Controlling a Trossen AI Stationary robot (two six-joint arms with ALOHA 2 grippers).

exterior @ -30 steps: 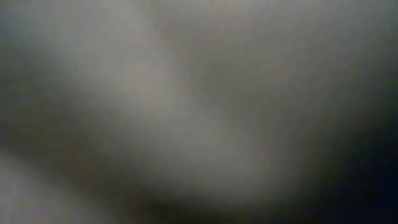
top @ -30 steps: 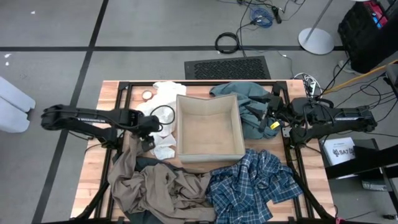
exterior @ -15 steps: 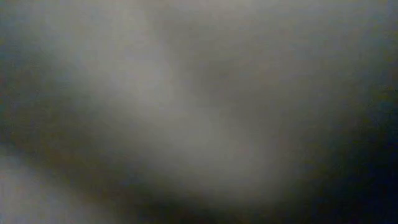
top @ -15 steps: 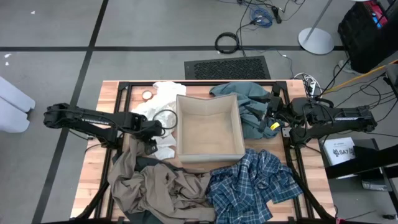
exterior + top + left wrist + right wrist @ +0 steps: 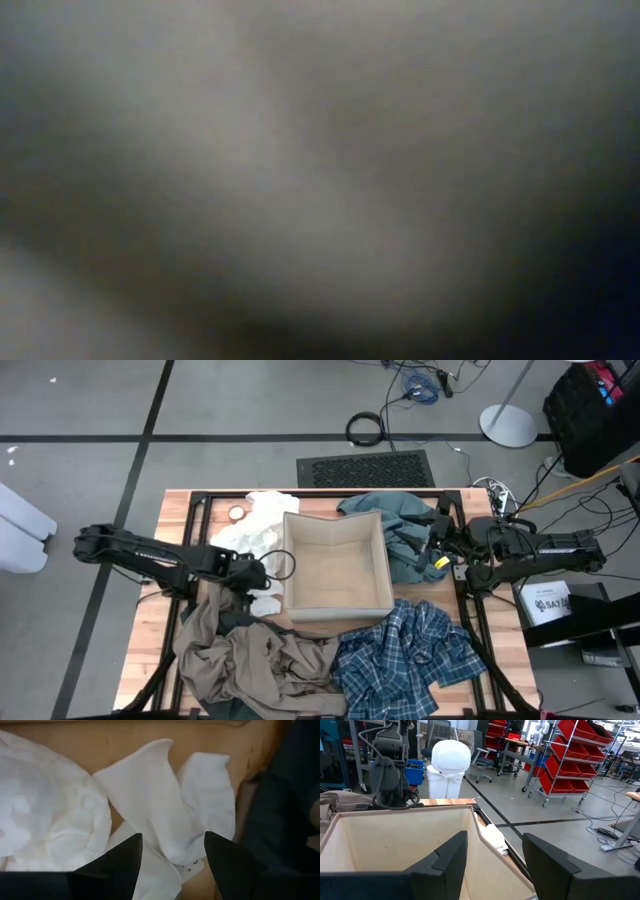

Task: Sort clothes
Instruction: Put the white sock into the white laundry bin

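The white garment (image 5: 262,528) lies on the table left of the beige box (image 5: 337,575), and its folds (image 5: 165,820) fill the left wrist view. My left gripper (image 5: 255,575) (image 5: 172,852) points down over those folds, open, with one finger on either side of a fold. The khaki-tan garment (image 5: 250,660) and the plaid one (image 5: 400,655) lie heaped along the near edge. A dark navy piece (image 5: 285,810) lies beside the white cloth. The teal-grey garment (image 5: 395,525) lies right of the box. Over it my right gripper (image 5: 435,550) (image 5: 492,855) is held level and open, with nothing between its fingers.
The box (image 5: 395,850) stands open-topped at the table's middle. Black frame rails (image 5: 200,520) run along the table's edges. A blurred grey surface fills the low view. Beyond the table, the right wrist view shows a white bin (image 5: 451,765) and red shelving (image 5: 570,760).
My left gripper has moved toward the table's right, closer to the box, and has sunk a little. Its wrist has rolled, and it stays open. The garments and my right arm have kept still.
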